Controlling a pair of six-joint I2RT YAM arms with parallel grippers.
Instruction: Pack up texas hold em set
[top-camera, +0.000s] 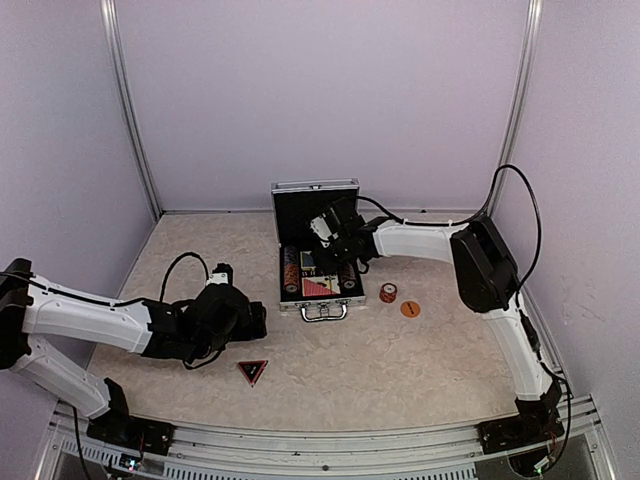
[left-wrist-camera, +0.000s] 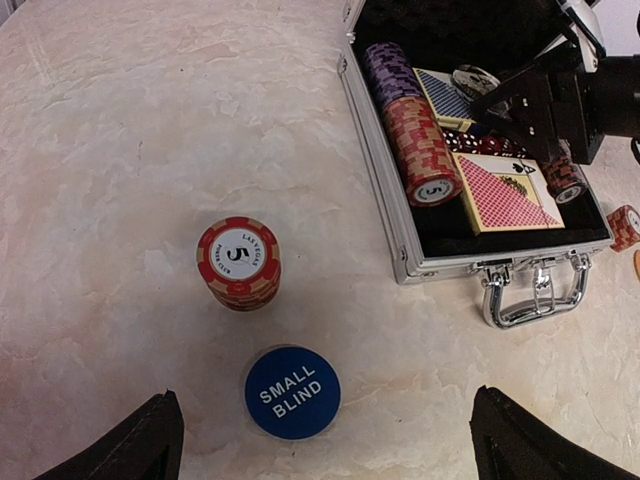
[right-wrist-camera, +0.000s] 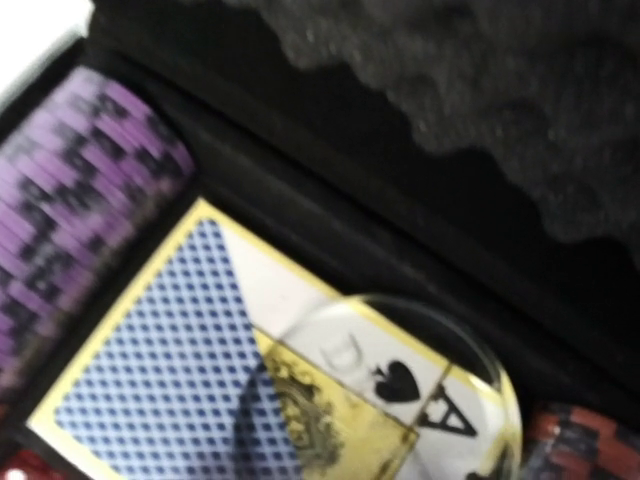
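Right hand (left-wrist-camera: 520, 110) over open case (left-wrist-camera: 375, 170); left hand (top-camera: 252, 320) agape.

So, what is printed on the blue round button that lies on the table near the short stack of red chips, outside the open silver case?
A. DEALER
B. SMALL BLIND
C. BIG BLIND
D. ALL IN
B: in the left wrist view the blue round button beside the short stack of red chips reads SMALL BLIND in white letters.
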